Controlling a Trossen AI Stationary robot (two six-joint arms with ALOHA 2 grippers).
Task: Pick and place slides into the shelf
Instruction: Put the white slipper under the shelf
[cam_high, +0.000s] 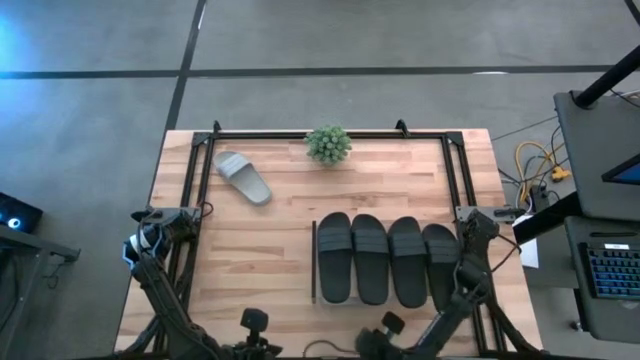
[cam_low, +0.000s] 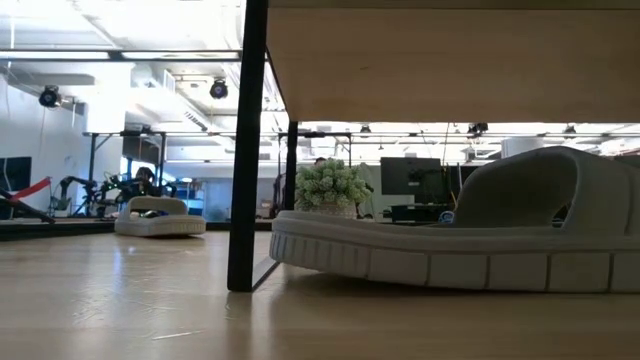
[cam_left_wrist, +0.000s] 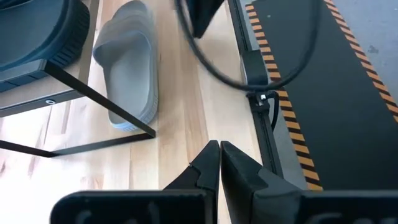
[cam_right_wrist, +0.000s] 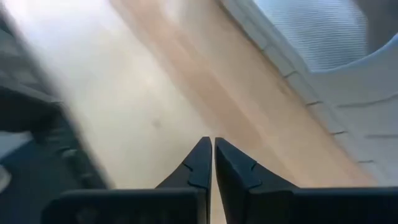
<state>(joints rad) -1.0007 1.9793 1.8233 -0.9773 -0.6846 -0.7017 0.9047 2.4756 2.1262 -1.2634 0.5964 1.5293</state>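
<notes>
While four black slides (cam_high: 387, 258) are seen side by side on the shelf (cam_high: 313, 262), one grey slide (cam_high: 242, 177) is left far-left; both grippers, left (cam_left_wrist: 219, 148) and right (cam_right_wrist: 207, 144), are closed empty.

Four black slides (cam_high: 387, 259) on light wood shelf (cam_high: 280, 245), one grey slide (cam_high: 242, 177), green plant (cam_high: 328, 144), orange-and-black striped mat edge (cam_left_wrist: 283, 93), dark grippers (cam_left_wrist: 219, 149)

We see four black slides (cam_high: 388, 259) lying side by side on the wooden shelf (cam_high: 270, 240). One grey slide (cam_high: 242, 177) lies alone, far from them, near a small green plant (cam_high: 328, 144). The left arm (cam_high: 155, 250) waits and the right arm (cam_high: 470, 255) moves at the counter's two sides.
</notes>
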